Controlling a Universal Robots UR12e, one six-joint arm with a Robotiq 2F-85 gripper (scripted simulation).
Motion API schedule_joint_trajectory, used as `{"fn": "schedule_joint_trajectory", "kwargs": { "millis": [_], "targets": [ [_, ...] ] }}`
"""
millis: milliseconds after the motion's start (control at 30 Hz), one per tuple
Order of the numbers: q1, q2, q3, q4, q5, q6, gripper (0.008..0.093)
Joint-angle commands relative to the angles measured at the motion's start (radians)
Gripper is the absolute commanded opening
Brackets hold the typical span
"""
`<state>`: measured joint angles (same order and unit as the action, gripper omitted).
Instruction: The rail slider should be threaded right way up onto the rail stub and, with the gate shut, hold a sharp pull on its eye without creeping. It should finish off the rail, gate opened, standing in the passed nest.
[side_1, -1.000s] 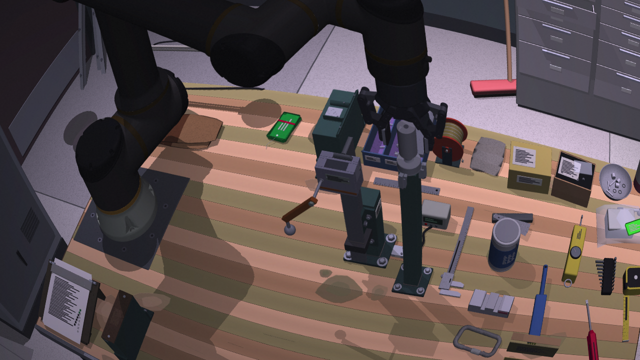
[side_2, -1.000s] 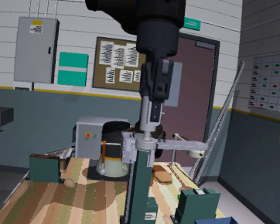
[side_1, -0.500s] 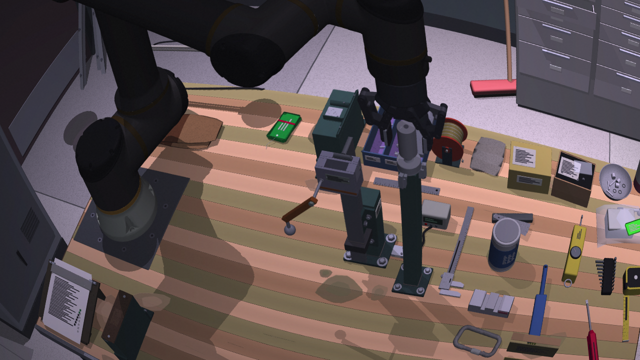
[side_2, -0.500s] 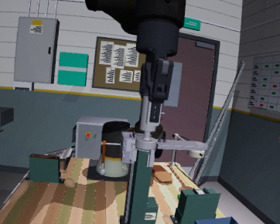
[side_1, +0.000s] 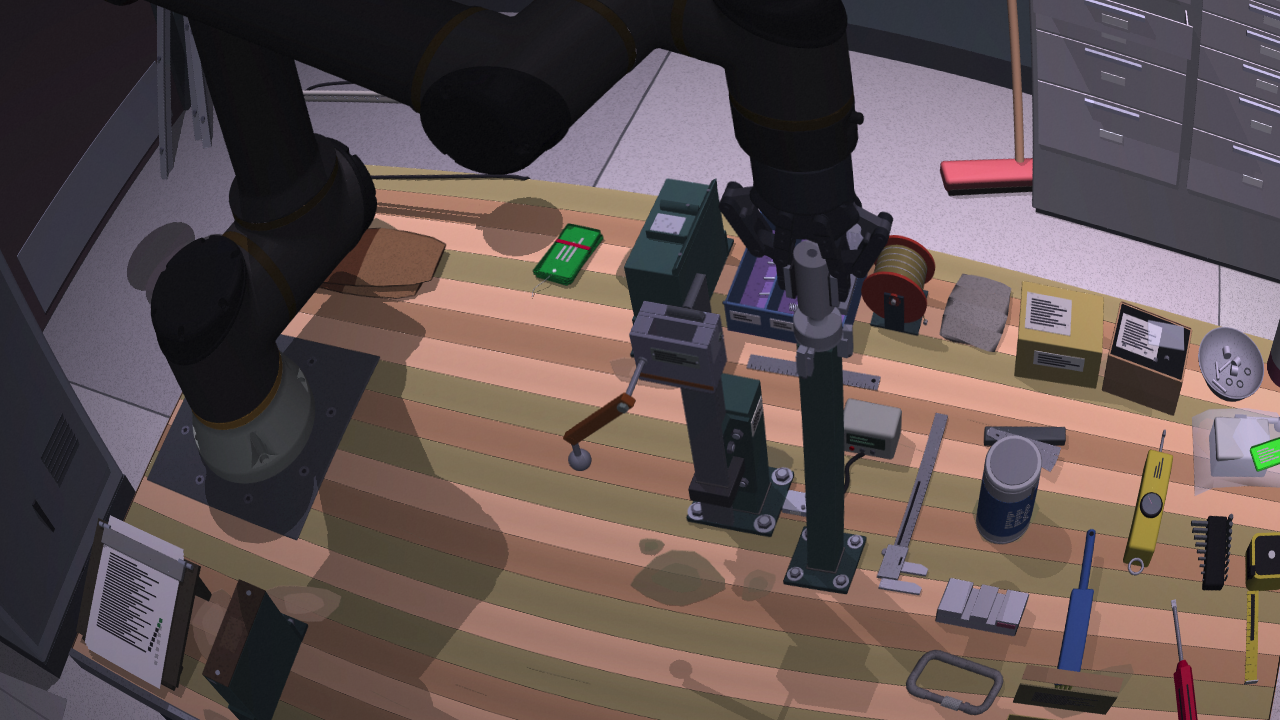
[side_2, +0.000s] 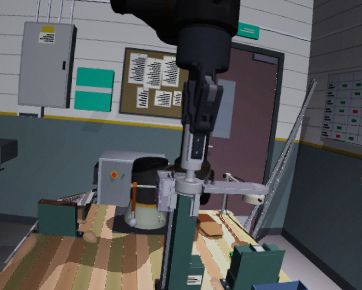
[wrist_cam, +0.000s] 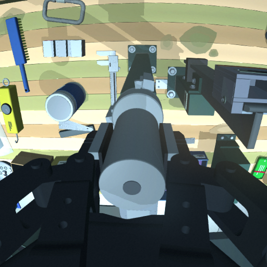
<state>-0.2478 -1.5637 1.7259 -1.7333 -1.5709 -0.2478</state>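
A grey cylindrical handle (side_1: 813, 279) (wrist_cam: 133, 150) stands upright on top of a tall dark green post (side_1: 823, 466) (side_2: 179, 240) bolted to the bench. The handle is held by my gripper (side_1: 810, 260) (side_2: 198, 125) (wrist_cam: 133, 140), which comes straight down over it and is closed on it. A grey arm (side_2: 232, 188) juts sideways from the collar under the handle. Left of the post, the grey rail slider (side_1: 676, 338) (wrist_cam: 237, 90) sits at the top of a shorter green stand (side_1: 729, 448). A rod with a brown lever and ball end (side_1: 598, 421) hangs from the slider's left side.
Behind the post stand a green box (side_1: 673, 242), a blue tray (side_1: 761, 295) and a wire spool (side_1: 902, 273). A caliper (side_1: 915, 510), blue can (side_1: 1010, 484), grey blocks (side_1: 983, 605), carabiner (side_1: 953, 682) and yellow scale (side_1: 1147, 501) lie to the right. The bench's left part is open.
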Motion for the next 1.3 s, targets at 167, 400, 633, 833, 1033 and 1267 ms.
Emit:
{"fn": "schedule_joint_trajectory", "kwargs": {
  "millis": [167, 400, 633, 833, 1033, 1267],
  "targets": [
    [0.000, 0.000, -0.001, 0.000, 0.000, 0.000, 0.0205],
    [0.000, 0.000, -0.001, 0.000, 0.000, 0.000, 0.0080],
    [0.000, 0.000, -0.001, 0.000, 0.000, 0.000, 0.0080],
    [0.000, 0.000, -0.001, 0.000, 0.000, -0.005, 0.0080],
    [0.000, 0.000, -0.001, 0.000, 0.000, -0.025, 0.0080],
    [0.000, 0.000, -0.001, 0.000, 0.000, -0.077, 0.0080]
  ]
}}
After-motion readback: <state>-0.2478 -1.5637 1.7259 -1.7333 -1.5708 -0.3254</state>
